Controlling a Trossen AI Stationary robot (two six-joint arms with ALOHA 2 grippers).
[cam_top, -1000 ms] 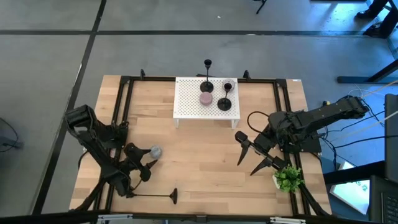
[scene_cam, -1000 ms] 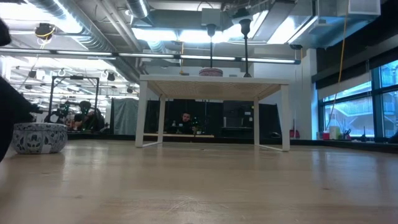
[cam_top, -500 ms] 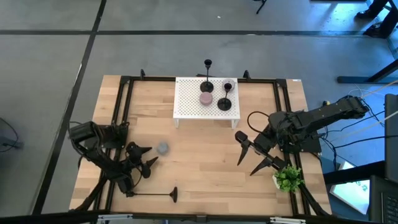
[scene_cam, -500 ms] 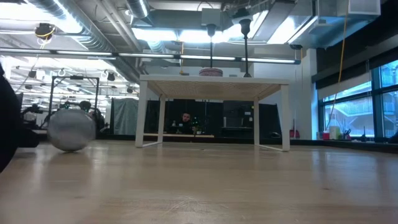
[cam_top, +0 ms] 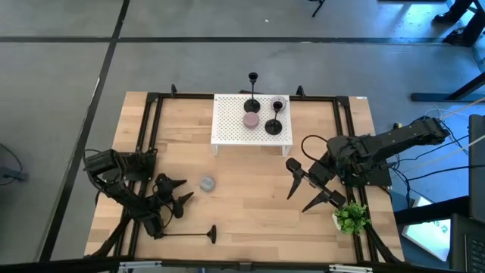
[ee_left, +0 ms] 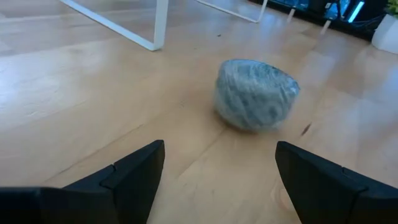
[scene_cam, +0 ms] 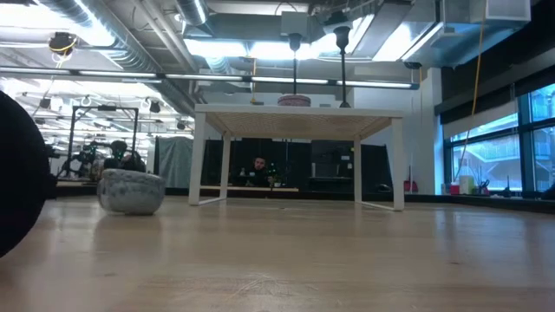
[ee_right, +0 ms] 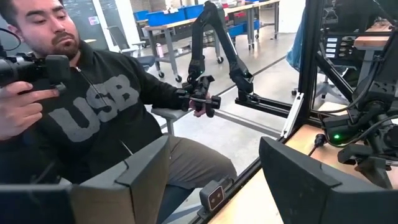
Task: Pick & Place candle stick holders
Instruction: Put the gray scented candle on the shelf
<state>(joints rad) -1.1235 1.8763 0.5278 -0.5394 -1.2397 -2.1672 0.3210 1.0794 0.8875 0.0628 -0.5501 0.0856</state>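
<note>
Seen from above, the left gripper [cam_top: 176, 193] sits low at about eight o'clock on the bench [cam_top: 250, 205], its fingers [ee_left: 134, 171] spread with nothing between them, pointing at a small grey bowl [cam_top: 207, 183] standing upright just beyond the fingertips; apart from it, so the bowl lies loose. One candle stick holder [cam_top: 191, 237] lies flat on the bench at seven o'clock, near that gripper, probably the next thing to lift. Two more holders [cam_top: 253, 92] stand upright at twelve o'clock, on or close behind the white perforated stand [cam_top: 227, 121], apparently the goal, beside a pink object [cam_top: 251, 120]. The right gripper [cam_top: 309, 189] waits at four o'clock, fingers open and empty, near a green plant [cam_top: 350, 218]; its wrist view faces a seated person [ee_right: 93, 118] beyond the bench.
</note>
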